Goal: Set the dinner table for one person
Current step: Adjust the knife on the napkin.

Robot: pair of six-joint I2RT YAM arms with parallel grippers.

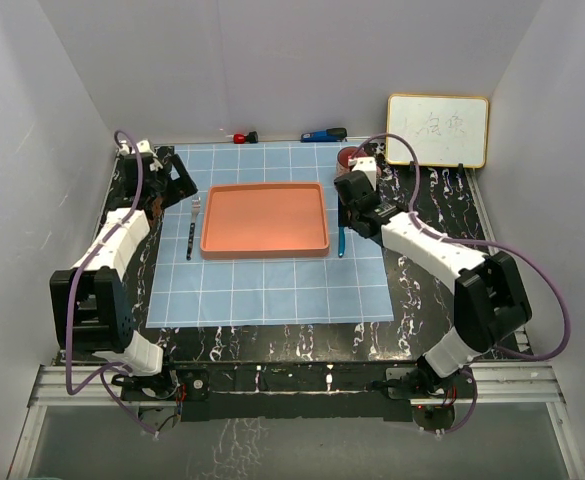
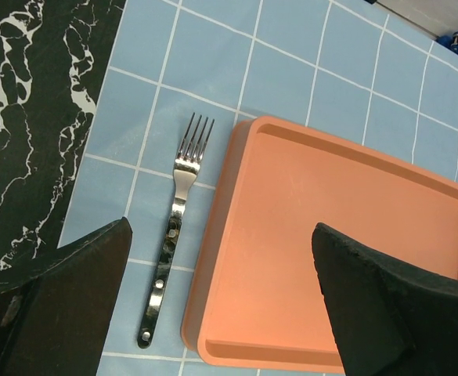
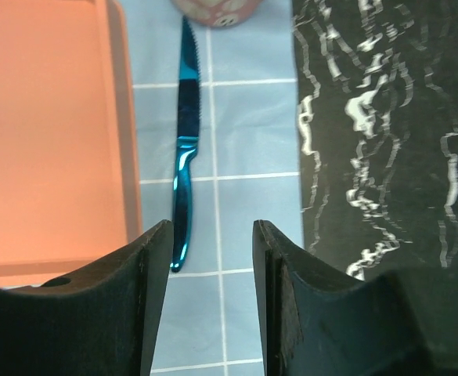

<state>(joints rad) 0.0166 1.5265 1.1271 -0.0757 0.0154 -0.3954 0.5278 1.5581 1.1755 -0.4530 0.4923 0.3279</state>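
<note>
Left end effector [image 2: 221, 229] hangs with its jaws spread wide and empty above a steel fork [image 2: 174, 227]. The fork lies on a light-blue gridded cloth [image 1: 272, 290], just beside the left rim of an orange tray [image 1: 265, 220]. The right end effector [image 3: 213, 227] hovers with jaws partly parted, gripping nothing, near the handle of a blue serrated knife [image 3: 185, 149]. The knife lies on the cloth along the tray's right side, its tip close to a reddish round object [image 3: 213, 9]. Cloth and tray rest mid-way across the black, white-veined surface [image 1: 422, 300], whose bare margins flank the cloth on both sides.
</note>
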